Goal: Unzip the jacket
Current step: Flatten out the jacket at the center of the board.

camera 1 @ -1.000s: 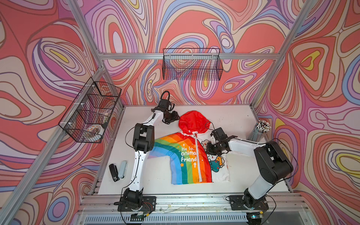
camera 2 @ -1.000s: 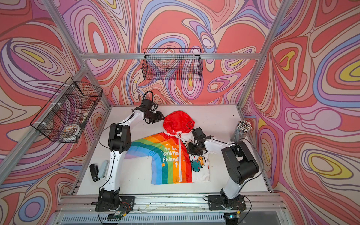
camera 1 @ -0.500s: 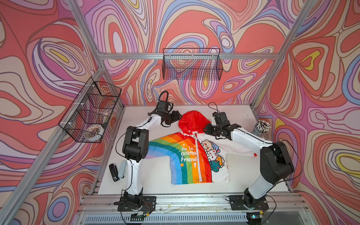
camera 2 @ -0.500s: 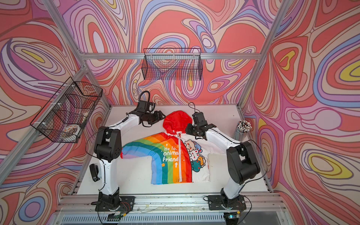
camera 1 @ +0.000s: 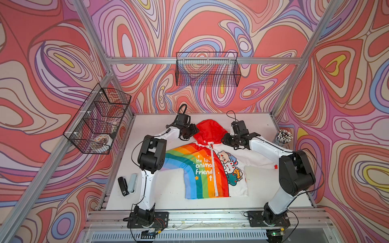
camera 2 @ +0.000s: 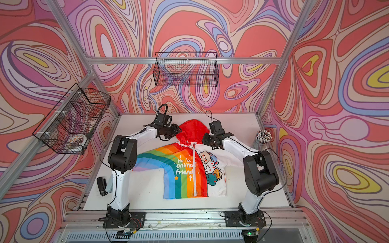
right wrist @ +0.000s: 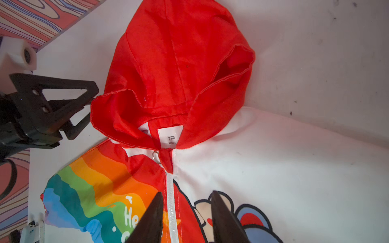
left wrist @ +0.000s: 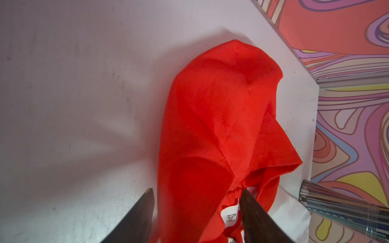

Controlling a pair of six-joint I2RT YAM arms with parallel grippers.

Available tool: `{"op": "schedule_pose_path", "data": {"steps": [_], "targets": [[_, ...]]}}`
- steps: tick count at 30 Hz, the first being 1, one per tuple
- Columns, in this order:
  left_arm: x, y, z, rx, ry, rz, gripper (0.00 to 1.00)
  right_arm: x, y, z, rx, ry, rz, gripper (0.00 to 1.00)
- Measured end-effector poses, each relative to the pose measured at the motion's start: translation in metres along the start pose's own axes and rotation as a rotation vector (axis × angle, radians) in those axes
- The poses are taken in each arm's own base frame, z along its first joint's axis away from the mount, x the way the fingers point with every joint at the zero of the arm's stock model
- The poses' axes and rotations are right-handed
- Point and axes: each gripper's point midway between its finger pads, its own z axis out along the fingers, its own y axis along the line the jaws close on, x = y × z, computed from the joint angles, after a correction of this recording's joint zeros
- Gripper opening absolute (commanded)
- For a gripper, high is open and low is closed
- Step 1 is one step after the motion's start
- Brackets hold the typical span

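Moved since a second ago: right gripper (camera 1: pixel 224 140), formerly down on the jacket's chest, now raised off it and set just beside the hood (camera 1: pixel 207 130), on the hood's right flank. Left gripper (camera 1: pixel 194 131) has edged closer to the hood's left flank. More of the white sleeve shows along the right arm.

Item: jacket (camera 1: pixel 202 174). Flat on the white table (camera 1: pixel 168 197), front up. Body spread from the hood toward the robot's bases, with the rainbow half to the left and the cartoon-animal half to the right.

Zipper (right wrist: pixel 169 189): white and closed up to the neck, running straight down from the hood's opening. Metal ring pull (right wrist: pixel 156 157) sits at the hood's base.

Right gripper, condition: jaws apart, nothing between them. In the right wrist view its fingers frame the upper zipper below the hood. No contact with the cloth.

Left gripper, condition: jaws wide apart, nothing clamped. In the left wrist view the hood's rim shows between its fingers.

Pen cup (camera 1: pixel 283 136): well to the hood's right.
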Motion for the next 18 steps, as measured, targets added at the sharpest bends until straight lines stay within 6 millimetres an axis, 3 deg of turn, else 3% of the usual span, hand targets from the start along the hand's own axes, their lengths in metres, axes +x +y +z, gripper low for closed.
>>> {"op": "schedule_pose_path", "data": {"steps": [3, 5, 8, 13, 16, 18], "targets": [[0.002, 0.005, 0.004, -0.010, 0.005, -0.020, 0.64, 0.000, -0.001, 0.000, 0.003, 0.001, 0.003, 0.39], [0.004, 0.007, 0.007, -0.014, 0.010, -0.030, 0.58, -0.001, -0.003, 0.000, 0.005, 0.003, 0.006, 0.40], [0.006, 0.011, 0.012, -0.021, 0.018, -0.047, 0.41, -0.008, -0.005, 0.002, 0.009, 0.001, 0.016, 0.41], [0.006, 0.013, 0.016, -0.028, 0.023, -0.053, 0.15, -0.030, -0.013, 0.014, 0.022, -0.010, 0.058, 0.56], [-0.001, 0.006, 0.014, -0.020, 0.012, -0.039, 0.04, -0.041, -0.020, 0.026, 0.037, -0.005, 0.087, 0.62], [-0.007, -0.001, 0.012, -0.010, 0.002, -0.022, 0.02, -0.047, -0.025, 0.036, 0.047, -0.001, 0.108, 0.62]]}}
